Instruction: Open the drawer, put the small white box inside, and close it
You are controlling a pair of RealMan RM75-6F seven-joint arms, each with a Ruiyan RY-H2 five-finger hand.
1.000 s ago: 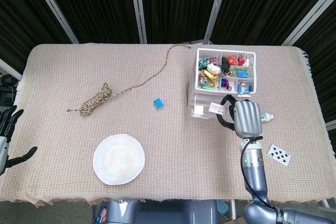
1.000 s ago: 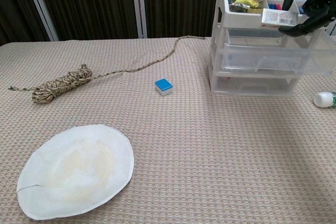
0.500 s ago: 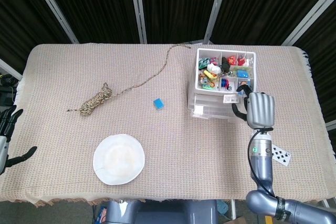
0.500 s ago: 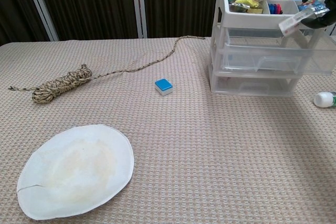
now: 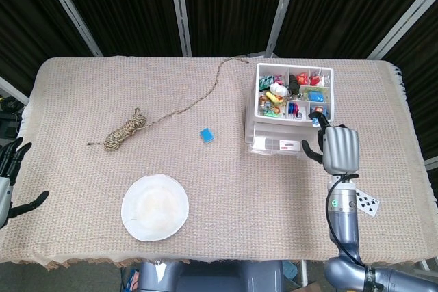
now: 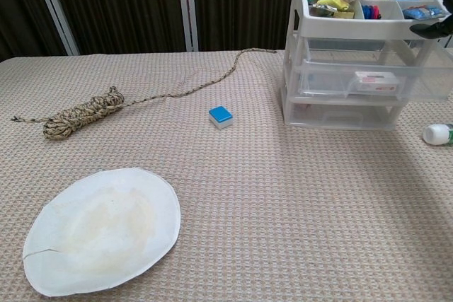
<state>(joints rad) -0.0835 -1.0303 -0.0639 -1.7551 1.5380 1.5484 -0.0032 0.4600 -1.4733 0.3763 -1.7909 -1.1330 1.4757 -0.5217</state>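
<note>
Box (image 6: 375, 81): lying in open middle drawer (image 6: 368, 79), right of frame
Right hand (image 5: 338, 148): fingers spread, empty, beside drawer
Left hand (image 5: 8, 181): spread, idle, left edge
Risk: off-centre push jams drawer

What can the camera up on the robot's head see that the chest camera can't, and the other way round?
Only the head view shows the left robot hand off the table's edge, the playing card, and the whole right robot hand.

Only the chest view shows the drawer unit's front. Both views show the small white box lying in the open middle drawer.

Both show the rope, blue block, paper plate and top tray.
</note>
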